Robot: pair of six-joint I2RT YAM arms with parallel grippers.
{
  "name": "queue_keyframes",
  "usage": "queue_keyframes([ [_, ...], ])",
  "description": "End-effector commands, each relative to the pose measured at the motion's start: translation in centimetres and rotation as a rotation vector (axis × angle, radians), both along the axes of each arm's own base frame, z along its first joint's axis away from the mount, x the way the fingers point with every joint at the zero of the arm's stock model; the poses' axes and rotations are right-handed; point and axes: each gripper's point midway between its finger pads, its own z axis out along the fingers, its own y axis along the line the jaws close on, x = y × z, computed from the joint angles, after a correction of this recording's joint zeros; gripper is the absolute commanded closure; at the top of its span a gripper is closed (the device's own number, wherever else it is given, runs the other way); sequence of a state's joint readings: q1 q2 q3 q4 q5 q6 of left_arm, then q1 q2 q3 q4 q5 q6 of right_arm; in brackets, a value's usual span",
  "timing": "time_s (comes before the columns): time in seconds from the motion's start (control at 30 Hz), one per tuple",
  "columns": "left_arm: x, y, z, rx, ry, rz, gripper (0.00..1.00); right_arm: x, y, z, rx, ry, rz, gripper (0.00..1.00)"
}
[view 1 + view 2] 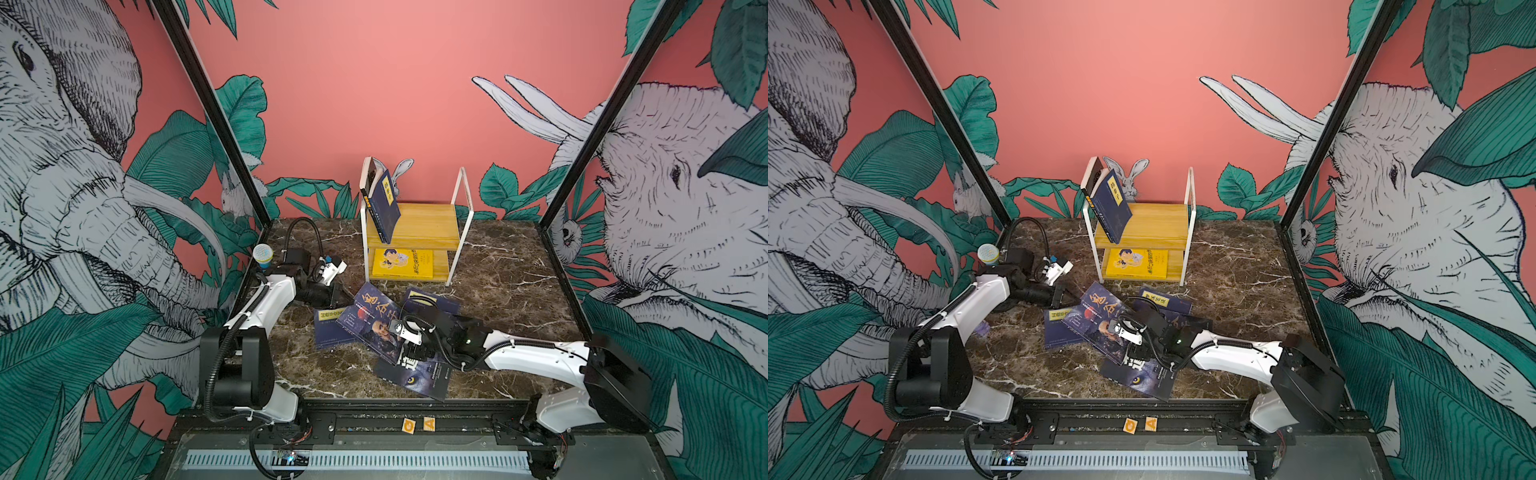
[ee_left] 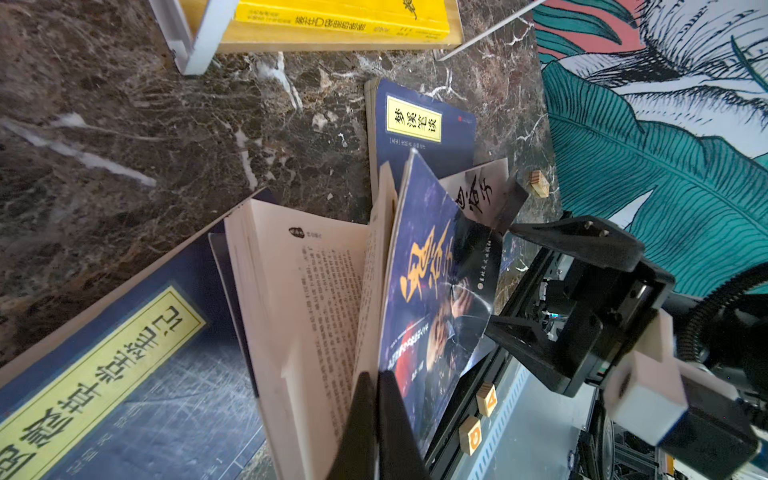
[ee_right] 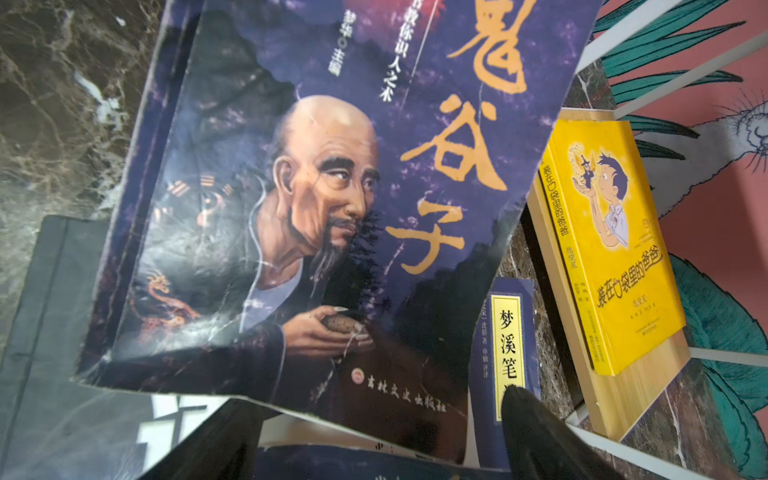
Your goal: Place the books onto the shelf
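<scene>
Between the spread jaws of the right gripper (image 2: pixel 503 276) sits the free edge of the purple book (image 3: pixel 291 187), which is tilted up off the pile and fanned, with cover and pages parted; this gripper grasps nothing yet. At the book's opposite edge the left gripper (image 2: pixel 376 384) is clenched, though I cannot tell whether it truly pinches paper. For a good grasp, I judge the right gripper should reach deeper, so that both jaws straddle cover and pages together, and then close firmly. Catching the cover alone would likely let the book flop open in the air. Under and around it, flat on the bench (image 1: pixel 498 270), lie the wolf-eye book (image 1: pixel 419 376), the near navy book (image 1: pixel 328 328) and the far navy book (image 1: pixel 432 299), so the lift should go straight up to avoid dragging them. Farther back stands the shelf (image 1: pixel 428 226), where the leaning navy book (image 1: pixel 384 203) occupies one end of the upper board and bare wood shows beside it.
</scene>
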State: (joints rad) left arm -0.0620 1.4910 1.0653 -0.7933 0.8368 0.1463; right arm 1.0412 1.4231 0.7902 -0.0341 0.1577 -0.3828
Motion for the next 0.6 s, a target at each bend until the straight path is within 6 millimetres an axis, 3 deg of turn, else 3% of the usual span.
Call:
queue_keyframes([
  [0.0,-0.6,-0.6,1.9,-0.061,-0.013,-0.004,1.00,-0.4,0.7,3.0,0.074,-0.017,-0.008,0.09],
  [0.37,-0.1,-0.3,2.0,-0.079,-0.015,0.020,1.00,-3.7,-2.5,2.6,-0.005,0.038,0.024,0.10],
  [0.47,-0.1,-0.2,2.0,-0.077,-0.013,0.023,1.00,-3.8,-1.9,3.6,0.024,0.022,0.009,0.09],
  [0.57,0.0,-0.2,2.2,-0.079,-0.016,0.025,1.00,-3.7,0.2,5.2,0.058,-0.057,0.004,0.10],
])
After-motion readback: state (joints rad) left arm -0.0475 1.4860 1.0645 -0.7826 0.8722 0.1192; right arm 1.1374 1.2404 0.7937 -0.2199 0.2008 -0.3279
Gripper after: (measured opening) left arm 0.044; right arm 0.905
